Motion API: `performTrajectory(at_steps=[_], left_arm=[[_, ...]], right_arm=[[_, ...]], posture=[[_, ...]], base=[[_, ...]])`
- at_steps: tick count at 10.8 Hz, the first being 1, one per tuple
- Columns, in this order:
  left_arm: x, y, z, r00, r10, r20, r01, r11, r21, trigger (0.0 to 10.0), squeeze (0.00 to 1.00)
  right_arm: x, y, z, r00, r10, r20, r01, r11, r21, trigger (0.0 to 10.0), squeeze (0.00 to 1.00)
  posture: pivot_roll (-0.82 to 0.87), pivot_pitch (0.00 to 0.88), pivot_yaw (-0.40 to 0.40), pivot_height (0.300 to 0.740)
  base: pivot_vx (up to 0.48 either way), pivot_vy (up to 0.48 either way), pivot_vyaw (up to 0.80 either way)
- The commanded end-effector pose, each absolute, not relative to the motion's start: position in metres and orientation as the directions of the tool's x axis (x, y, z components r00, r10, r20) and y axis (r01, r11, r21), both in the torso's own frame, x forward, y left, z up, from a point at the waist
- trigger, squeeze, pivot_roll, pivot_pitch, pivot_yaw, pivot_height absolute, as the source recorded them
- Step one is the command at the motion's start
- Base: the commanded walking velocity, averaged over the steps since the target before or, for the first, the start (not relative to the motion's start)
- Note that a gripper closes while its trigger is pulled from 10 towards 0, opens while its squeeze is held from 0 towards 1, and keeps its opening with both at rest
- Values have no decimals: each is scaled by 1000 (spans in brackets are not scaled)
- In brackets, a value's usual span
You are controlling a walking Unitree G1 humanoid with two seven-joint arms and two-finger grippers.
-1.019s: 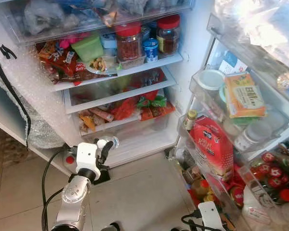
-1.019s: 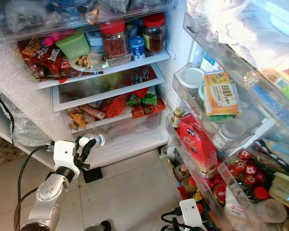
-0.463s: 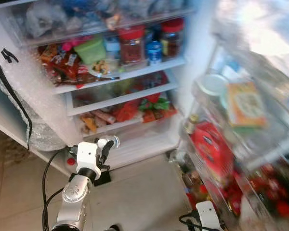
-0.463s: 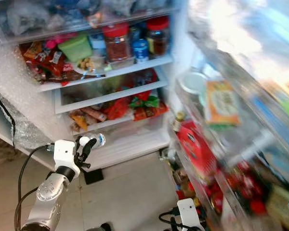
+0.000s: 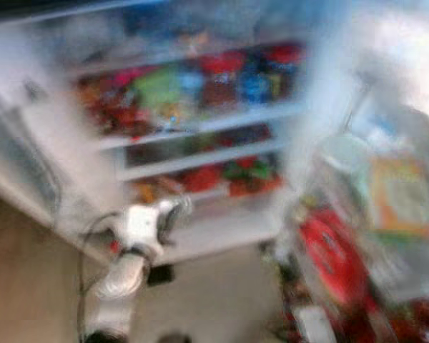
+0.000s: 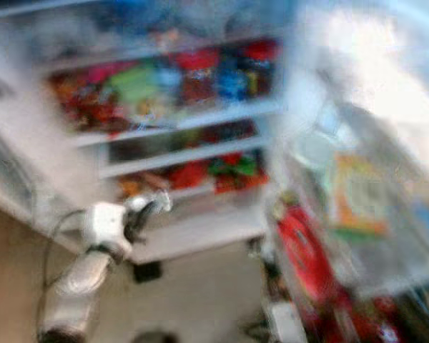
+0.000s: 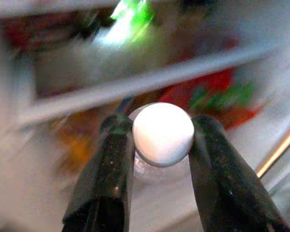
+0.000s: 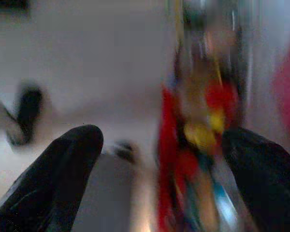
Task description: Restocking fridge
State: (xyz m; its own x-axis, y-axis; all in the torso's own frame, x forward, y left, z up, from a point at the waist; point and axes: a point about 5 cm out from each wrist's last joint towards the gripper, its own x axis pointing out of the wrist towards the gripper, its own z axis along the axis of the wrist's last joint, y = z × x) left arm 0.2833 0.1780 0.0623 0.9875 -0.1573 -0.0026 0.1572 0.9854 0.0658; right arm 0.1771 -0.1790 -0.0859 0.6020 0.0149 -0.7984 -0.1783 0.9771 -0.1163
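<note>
Scene: blurred open fridge [image 5: 200, 128], shelves packed.
Left claw [image 7: 162, 140]: clenched on a white-capped bottle [image 7: 163, 134], before the lower shelves.
Right claw [image 8: 159, 179]: fingers spread, holding nothing.

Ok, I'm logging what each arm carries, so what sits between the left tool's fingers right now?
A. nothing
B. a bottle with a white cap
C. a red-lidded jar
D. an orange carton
B: in the left wrist view the left tool has its two black fingers closed on either side of the white cap of a clear bottle.
</note>
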Motion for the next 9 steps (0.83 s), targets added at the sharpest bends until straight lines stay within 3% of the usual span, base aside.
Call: performTrajectory(at_steps=[1,7,9], left_arm=[[286,168,65,985,-174,14,173,984,37,10000,0],[285,167,65,985,-169,14,169,985,29,10000,0],[286,167,64,986,-167,9,166,986,26,10000,0]], right_arm=[[167,-187,-89,583,-2,-813,-175,976,-128,10000,0],[162,-178,-92,565,45,-824,-219,971,-97,10000,0],[161,-174,-93,559,63,-827,-232,969,-83,10000,0]], posture=[[115,189,34,740],[114,195,35,740],[112,197,36,740]], base=[[274,0,0],[267,0,0],[0,0,0]])
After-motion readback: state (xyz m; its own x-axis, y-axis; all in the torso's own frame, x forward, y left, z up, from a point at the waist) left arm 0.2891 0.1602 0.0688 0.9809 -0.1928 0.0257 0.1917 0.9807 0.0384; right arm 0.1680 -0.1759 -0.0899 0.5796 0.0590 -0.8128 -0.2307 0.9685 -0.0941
